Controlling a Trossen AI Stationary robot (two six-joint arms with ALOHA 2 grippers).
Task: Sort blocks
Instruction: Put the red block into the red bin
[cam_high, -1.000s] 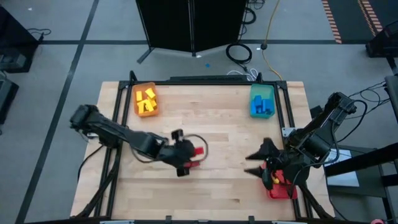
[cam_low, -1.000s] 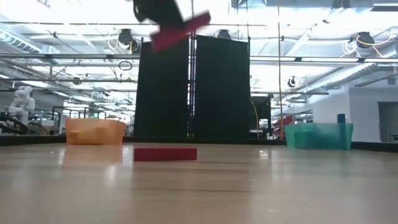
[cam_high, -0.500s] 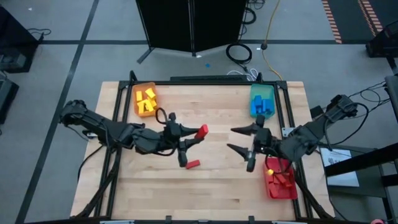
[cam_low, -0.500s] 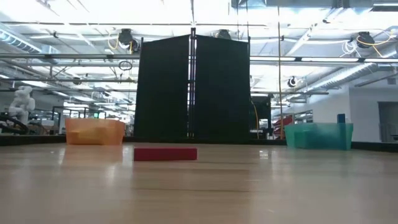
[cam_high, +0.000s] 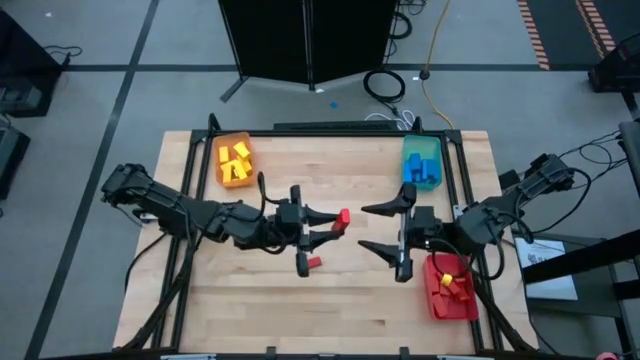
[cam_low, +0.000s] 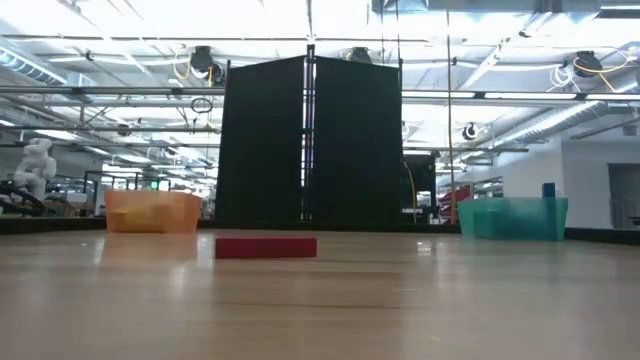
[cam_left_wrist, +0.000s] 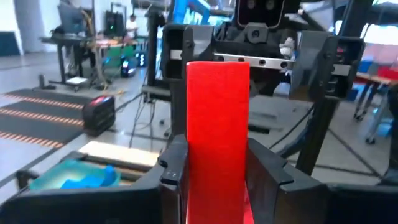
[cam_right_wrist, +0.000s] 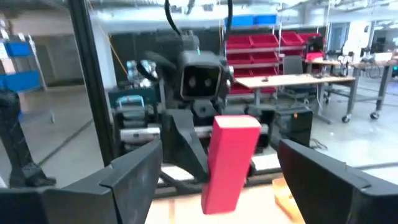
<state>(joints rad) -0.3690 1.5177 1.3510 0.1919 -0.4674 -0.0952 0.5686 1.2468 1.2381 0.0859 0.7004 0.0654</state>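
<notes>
My left gripper (cam_high: 337, 225) hovers over the table's middle, level and pointing right, shut on a red block (cam_high: 343, 216), which also shows in the left wrist view (cam_left_wrist: 217, 118) and the right wrist view (cam_right_wrist: 227, 160). My right gripper (cam_high: 378, 229) faces it from the right, wide open, its fingers (cam_right_wrist: 127, 180) stopping just short of the block's free end without touching it. A second red block (cam_high: 312, 262) lies flat on the table, and the low view shows it too (cam_low: 266, 247). The low view shows no gripper. My left gripper pinches the red block between its two fingers (cam_left_wrist: 175, 169), which lie on the block's two side faces at its lower part (cam_left_wrist: 214, 186). The fingers come level from the table's left. The block is lifted clear, and its free end (cam_left_wrist: 217, 74) sticks out past the fingertips.
The orange tray (cam_high: 222, 148) with yellow blocks sits at the far left, and the teal tray (cam_high: 421, 148) with blue blocks at the far right. A red tray (cam_high: 437, 305) with red and yellow blocks sits at the near right. Bare wood lies along the near edge.
My left gripper has carried the red block right and toward the far edge, turning level. My right gripper has swung from over the red tray leftward to the table's middle and turned to face the left gripper, staying open. The second red block has stayed put.
</notes>
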